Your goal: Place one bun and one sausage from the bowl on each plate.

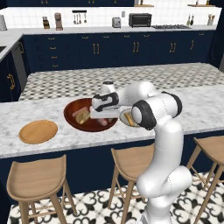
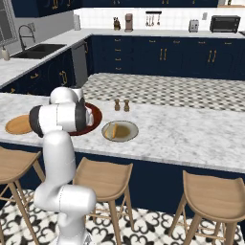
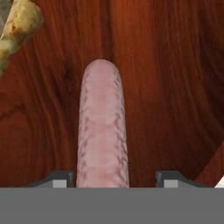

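Hovering low in the bowl [image 3: 175,65], my claw [image 3: 112,179] straddles a sausage [image 3: 103,131] lying lengthwise between the fingertips. Jaws partly open, left tip touching, right tip apart.

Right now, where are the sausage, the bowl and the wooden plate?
sausage [image 3: 103,127]: hand view, middle of its length.
bowl [image 1: 70,116]: left base view, left inner wall.
wooden plate [image 1: 38,131]: left base view, centre of its flat face.

Marble counter [image 1: 205,113], three wooden stools [image 1: 37,175], two shakers [image 2: 121,105], toaster oven [image 1: 140,19].
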Controlling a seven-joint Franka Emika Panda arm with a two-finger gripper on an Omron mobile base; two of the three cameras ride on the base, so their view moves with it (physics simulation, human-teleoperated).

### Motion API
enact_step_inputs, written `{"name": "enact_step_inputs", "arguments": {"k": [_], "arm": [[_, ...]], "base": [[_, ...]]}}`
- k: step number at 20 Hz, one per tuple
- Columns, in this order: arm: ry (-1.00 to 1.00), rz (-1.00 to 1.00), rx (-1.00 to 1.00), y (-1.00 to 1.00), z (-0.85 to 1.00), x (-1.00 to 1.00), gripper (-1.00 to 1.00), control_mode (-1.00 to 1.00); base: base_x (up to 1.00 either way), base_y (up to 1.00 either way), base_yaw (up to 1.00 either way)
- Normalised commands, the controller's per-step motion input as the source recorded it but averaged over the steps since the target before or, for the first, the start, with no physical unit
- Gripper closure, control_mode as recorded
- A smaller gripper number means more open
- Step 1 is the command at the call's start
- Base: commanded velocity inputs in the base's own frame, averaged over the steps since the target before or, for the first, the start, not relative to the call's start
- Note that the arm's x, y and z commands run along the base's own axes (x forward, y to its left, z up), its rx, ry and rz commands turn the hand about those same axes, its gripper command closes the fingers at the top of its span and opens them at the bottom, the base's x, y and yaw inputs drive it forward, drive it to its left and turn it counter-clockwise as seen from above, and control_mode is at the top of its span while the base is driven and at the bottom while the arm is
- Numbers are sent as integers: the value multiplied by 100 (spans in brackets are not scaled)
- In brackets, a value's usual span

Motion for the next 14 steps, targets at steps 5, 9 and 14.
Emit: {"name": "enact_step_inputs", "arguments": {"k": [5, 9, 14], "arm": [[0, 0, 0, -2, 13, -1, 100, -100], [0, 0, 0, -21, 76, -28, 100, -100], [0, 0, 0, -59, 62, -52, 100, -100]], "base": [[0, 0, 0], [0, 0, 0], [0, 0, 0]]}}
